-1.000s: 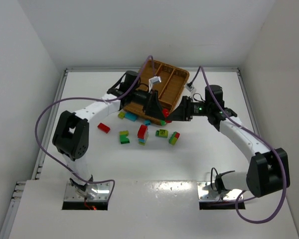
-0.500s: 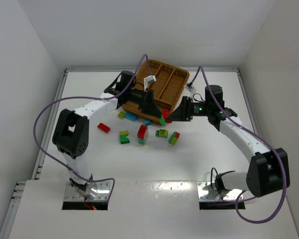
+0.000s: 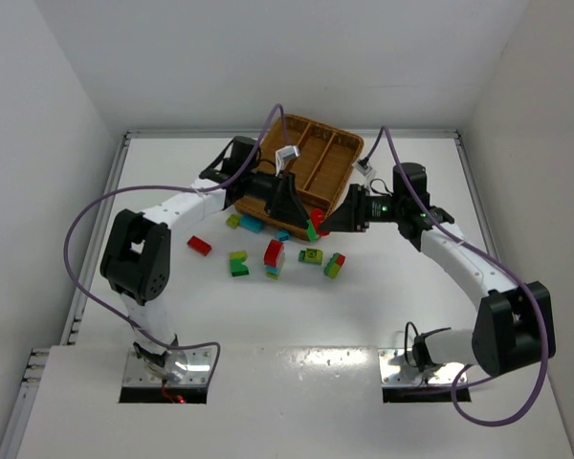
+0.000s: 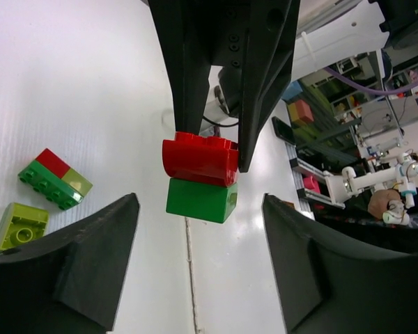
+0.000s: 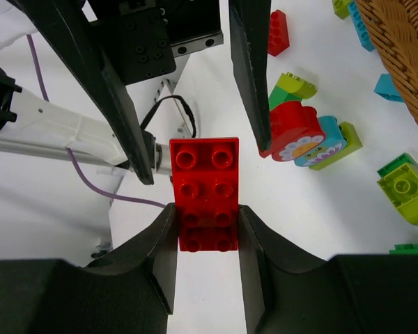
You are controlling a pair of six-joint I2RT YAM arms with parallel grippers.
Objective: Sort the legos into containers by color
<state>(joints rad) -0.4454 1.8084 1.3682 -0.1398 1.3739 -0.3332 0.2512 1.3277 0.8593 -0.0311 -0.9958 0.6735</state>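
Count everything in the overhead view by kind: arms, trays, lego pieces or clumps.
Robot arms: 2
Wicker tray: 1
Lego pieces or clumps on the table: 8
Lego stack in the right gripper: 1
Total: 12

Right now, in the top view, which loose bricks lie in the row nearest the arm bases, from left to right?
red brick → lime-and-green brick → red-topped stack → lime brick → red-and-green brick
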